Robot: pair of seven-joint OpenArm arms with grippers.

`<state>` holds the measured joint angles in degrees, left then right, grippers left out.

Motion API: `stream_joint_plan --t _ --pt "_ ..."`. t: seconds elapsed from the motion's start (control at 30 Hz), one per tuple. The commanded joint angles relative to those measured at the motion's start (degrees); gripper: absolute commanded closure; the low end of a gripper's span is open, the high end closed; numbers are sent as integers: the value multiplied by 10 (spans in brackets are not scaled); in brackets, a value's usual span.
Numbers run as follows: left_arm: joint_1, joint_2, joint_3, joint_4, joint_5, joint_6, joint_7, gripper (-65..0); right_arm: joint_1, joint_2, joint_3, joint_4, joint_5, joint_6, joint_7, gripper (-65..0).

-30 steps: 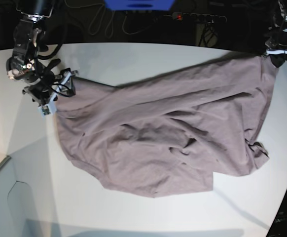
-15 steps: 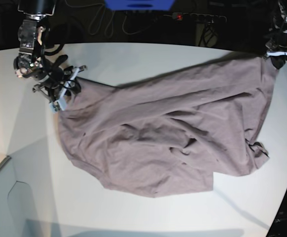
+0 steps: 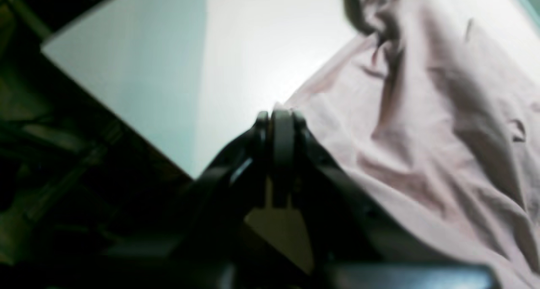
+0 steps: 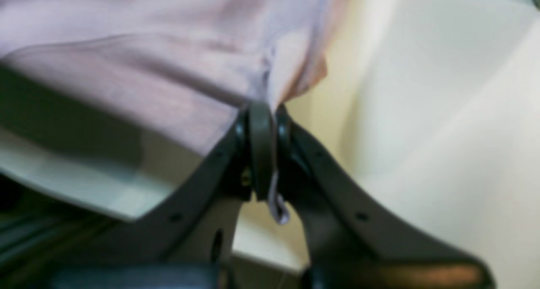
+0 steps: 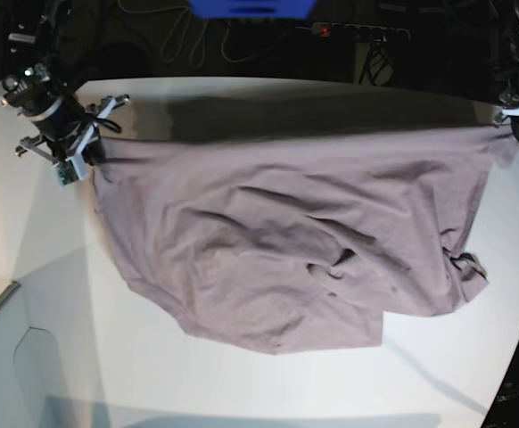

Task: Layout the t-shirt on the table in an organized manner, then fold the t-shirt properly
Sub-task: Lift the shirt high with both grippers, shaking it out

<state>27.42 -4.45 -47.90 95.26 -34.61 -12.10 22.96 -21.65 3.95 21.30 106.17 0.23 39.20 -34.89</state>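
We find the right hand and left hand each clenched on t-shirt edges; thin pinches may slip under tension, dropping cloth onto the worktop.

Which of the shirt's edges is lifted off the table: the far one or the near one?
The far edge of the t-shirt, stretched between the right gripper and left gripper, shadows the table; the near edge lies flat.

T-shirt on table, stretched between both tools
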Motion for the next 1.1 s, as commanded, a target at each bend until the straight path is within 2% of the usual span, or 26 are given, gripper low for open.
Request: stream_joint_plan --t 0.0,0.17,0.3,0.4,0.57,0.7,0.87,1.07 --pt "1 -7 -4 11 -4 -1 -15 0 -5 6 13 21 -1 8 7 0" --pt "-41 -20 0 10 0 -1 -14 0 -5 -13 31 46 1 8 7 0" --pt "-127 -49 29 5 1 4 18 0 68 -14 23 39 -2 8 7 0" --pt "-221 -75 65 -22 1 4 71 0 153 -9 5 11 -2 8 6 0" --pt "-408 -119 133 -102 1 6 152 0 334 22 0 -97 -3 8 6 0" --pt "-562 -147 220 -186 26 7 160 0 480 45 -1 -204 -3 8 6 0" --pt "-732 -141 294 -294 86 7 159 0 627 72 -2 -309 -3 8 10 0" --pt "-900 -102 348 -400 119 7 122 0 809 100 -2 -413 -3 8 12 0"
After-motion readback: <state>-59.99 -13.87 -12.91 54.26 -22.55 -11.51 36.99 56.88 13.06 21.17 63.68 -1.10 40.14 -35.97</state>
